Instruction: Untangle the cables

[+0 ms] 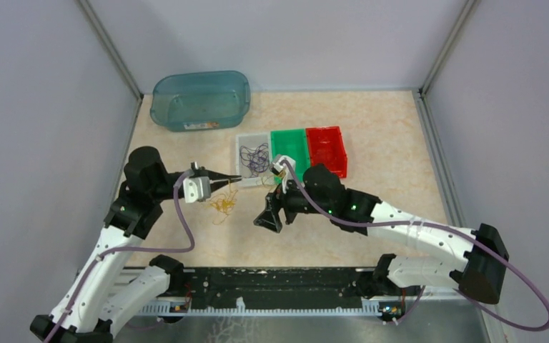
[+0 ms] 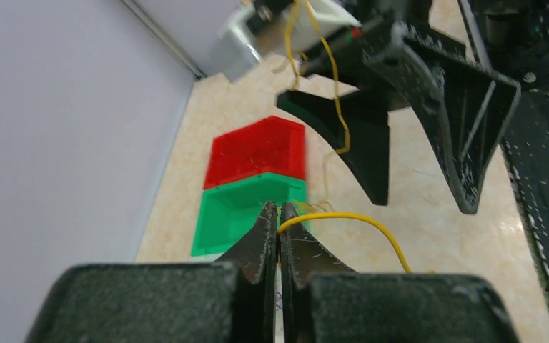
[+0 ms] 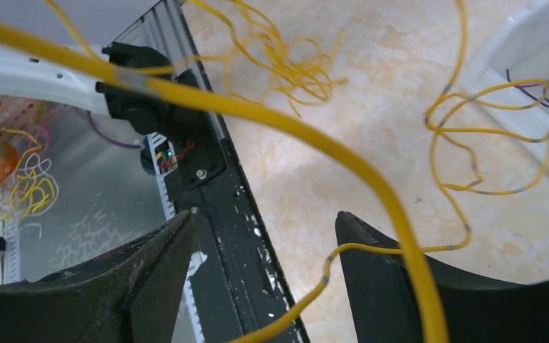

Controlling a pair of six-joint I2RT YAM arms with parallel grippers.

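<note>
one yellow cable [image 2: 357, 218] pinched in the rightward-pointing left hand [image 2: 279, 209].

white arms [image 1: 414, 232] with black joints [image 1: 482, 261], black fingers [image 3: 150, 286], mauve cables [image 1: 183, 221].

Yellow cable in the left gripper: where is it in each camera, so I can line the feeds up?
Top external: yellow cable, a loose clump by the tip of the left gripper.
Left wrist: yellow cable leaves the shut jaws, arcing right.
Right wrist: yellow cable, a blurred thick strand crossing the frame.
Shared landmark: the open right gripper, in all three.
</note>
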